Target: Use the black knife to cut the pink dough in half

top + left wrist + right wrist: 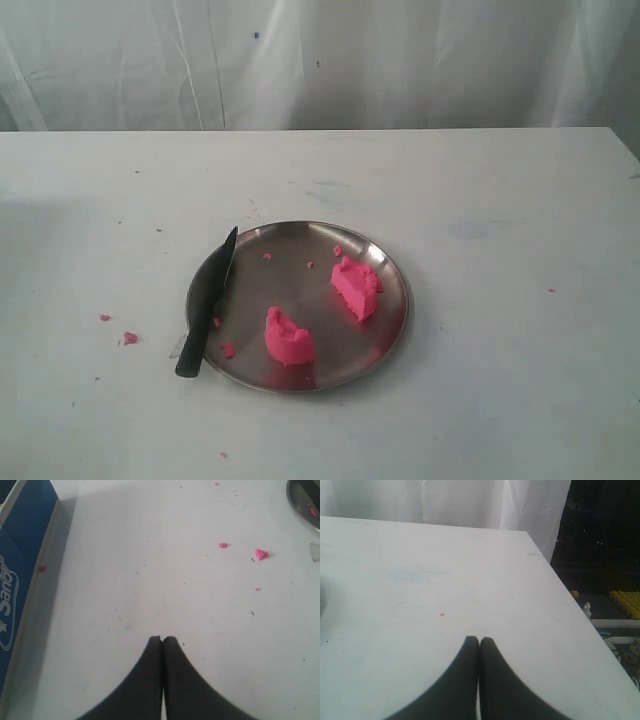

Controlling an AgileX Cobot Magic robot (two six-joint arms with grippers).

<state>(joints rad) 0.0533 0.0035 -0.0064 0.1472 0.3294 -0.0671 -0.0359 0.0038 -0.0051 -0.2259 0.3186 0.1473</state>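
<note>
Jaws on both arms were pressed together and held nothing: left gripper [162, 639] over bare counter [150, 580] with pink crumbs [261, 554] ahead, right gripper [479, 640] over bare counter too. Pink dough [289, 338] already sat as two chunks on the steel plate [390, 330], well apart from either jaws. Black knife [207, 305] leaned on the plate rim, handle on the counter. Dough looked soft, sticky, easily dented; knife light and stiff, best taken by the handle.
</note>
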